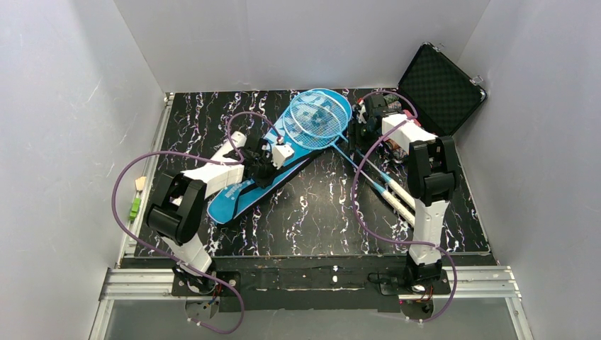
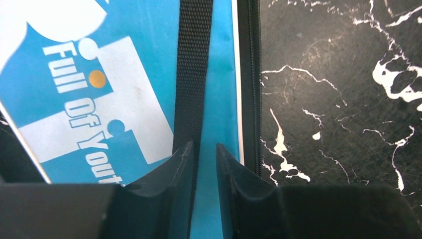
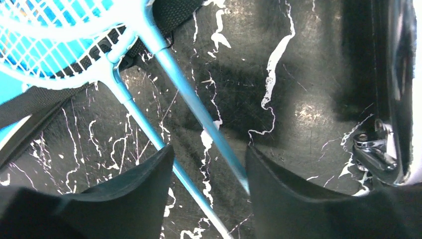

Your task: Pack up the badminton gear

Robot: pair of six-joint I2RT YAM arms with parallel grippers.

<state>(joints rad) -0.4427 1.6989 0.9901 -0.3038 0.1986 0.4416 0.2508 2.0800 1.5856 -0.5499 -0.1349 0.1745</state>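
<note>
The blue racket-shaped bag [image 1: 237,198] lies slantwise on the dark marbled table. Two light-blue rackets [image 1: 319,117] rest with their heads on its far end, and their white handles [image 1: 397,195] point to the near right. My left gripper [image 1: 273,154] is down on the bag [image 2: 149,25], its jaws [image 2: 204,147] only a narrow gap apart with blue fabric showing between them, beside a black strap [image 2: 194,59]. My right gripper [image 1: 363,127] stands open over the two racket shafts [image 3: 184,94], which run between its fingers [image 3: 209,149]; one shaft passes out of sight beneath the right finger.
An open black hard case [image 1: 439,88] with foam lining stands at the back right; its edge and metal latch [image 3: 373,154] are close to my right gripper. Small green and beige pieces [image 1: 136,202] lie off the mat's left edge. White walls enclose the table.
</note>
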